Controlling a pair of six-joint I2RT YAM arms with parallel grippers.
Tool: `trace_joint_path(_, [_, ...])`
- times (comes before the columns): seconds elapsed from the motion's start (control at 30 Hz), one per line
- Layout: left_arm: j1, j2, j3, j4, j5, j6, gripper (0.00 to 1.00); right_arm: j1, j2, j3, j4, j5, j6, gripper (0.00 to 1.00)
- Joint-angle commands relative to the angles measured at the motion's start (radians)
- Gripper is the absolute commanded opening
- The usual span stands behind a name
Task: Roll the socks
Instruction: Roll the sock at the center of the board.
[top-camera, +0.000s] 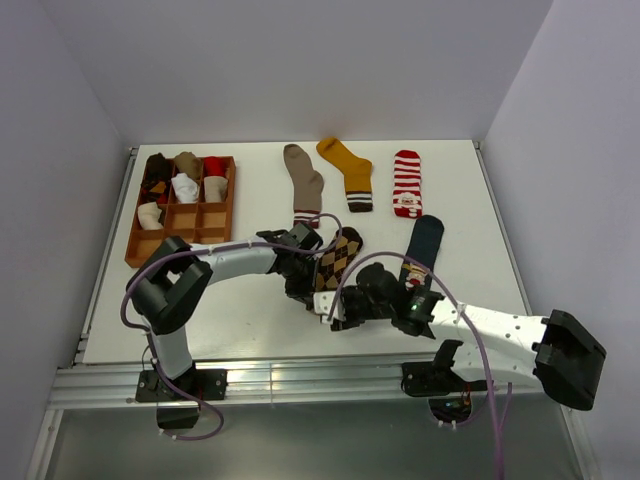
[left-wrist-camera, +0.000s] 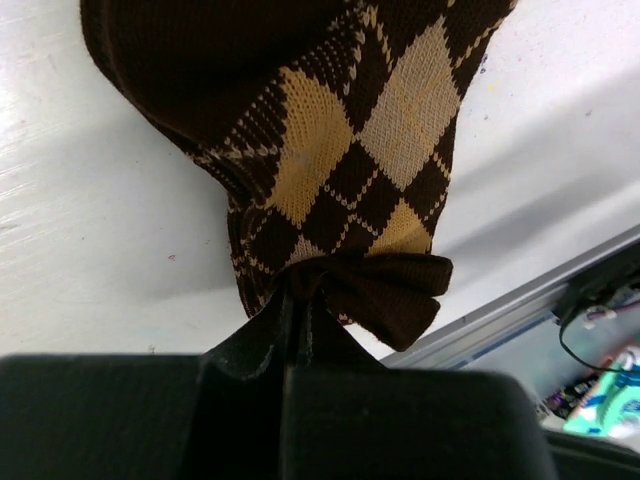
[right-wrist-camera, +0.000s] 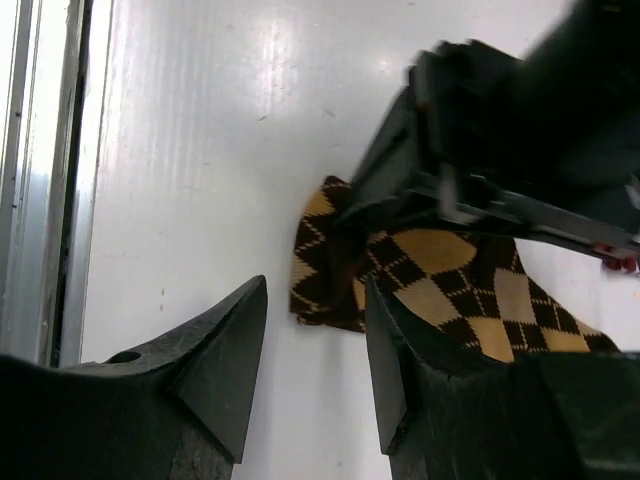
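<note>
The step in hand looks like the beginning of one roll. The left gripper (left-wrist-camera: 297, 292) is closed tight on the bunched end of the brown argyle sock with tan and cream diamonds (left-wrist-camera: 350, 150). The rest of this sock lies stretched on the white table (top-camera: 250, 325), in front of the two arms. The right gripper (right-wrist-camera: 315, 365) hangs low just beside the same end. Its jaws stand apart and there is nothing between them. One finger (right-wrist-camera: 400, 380) overlaps the fabric in its own view, but I cannot tell if it touches. I judge that rolling has hardly started. The next move calls for the right jaws to hold or press the sock while the pinched end is turned over along its length, and the fabric should stay flat.

At the far left stands the wooden grid tray (top-camera: 213, 222). Its far row holds a dark brown bundle (top-camera: 158, 167), a tan bundle (top-camera: 187, 162) and a red bundle (top-camera: 213, 166). Behind these, nearer to the arms, are a white one (top-camera: 186, 187), a cream one (top-camera: 215, 188) and another cream one (top-camera: 150, 215). The near compartments look bare.

To the right, four socks lie flat: a taupe sock (top-camera: 302, 180), a mustard yellow sock (top-camera: 348, 170), a red-and-white striped sock (top-camera: 406, 182), and nearer to the arms a navy sock (top-camera: 425, 242).
</note>
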Motion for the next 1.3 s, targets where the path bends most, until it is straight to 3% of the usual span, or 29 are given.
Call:
trace_joint_path(0.0, [0.007, 0.075, -0.044, -0.015, -0.008, 0.033, 0.0, 0.098, 0.008, -0.066, 0.157, 0.145, -0.076, 0.51])
trace_joint_path(0.27, [0.015, 0.085, -0.02, -0.035, -0.006, 0.045, 0.0, 0.203, 0.074, -0.155, 0.32, 0.261, -0.139, 0.51])
trace_joint_path(0.83, [0.015, 0.06, -0.035, -0.04, 0.0, 0.064, 0.0, 0.206, 0.298, -0.043, 0.326, 0.36, -0.184, 0.5])
trace_joint_path(0.9, [0.015, 0.055, -0.038, -0.037, 0.006, 0.068, 0.0, 0.205, 0.329, -0.015, 0.297, 0.383, -0.178, 0.47])
trace_joint_path(1.0, [0.017, 0.045, -0.044, -0.037, 0.015, 0.068, 0.01, 0.198, 0.352, 0.032, 0.23, 0.375, -0.146, 0.34])
trace_joint_path(1.2, [0.023, 0.026, -0.044, -0.042, 0.025, 0.075, 0.02, 0.133, 0.361, 0.12, 0.069, 0.321, -0.106, 0.29])
trace_joint_path(1.27, [0.026, 0.022, -0.037, -0.051, 0.02, 0.076, 0.03, 0.103, 0.363, 0.155, -0.011, 0.288, -0.092, 0.22])
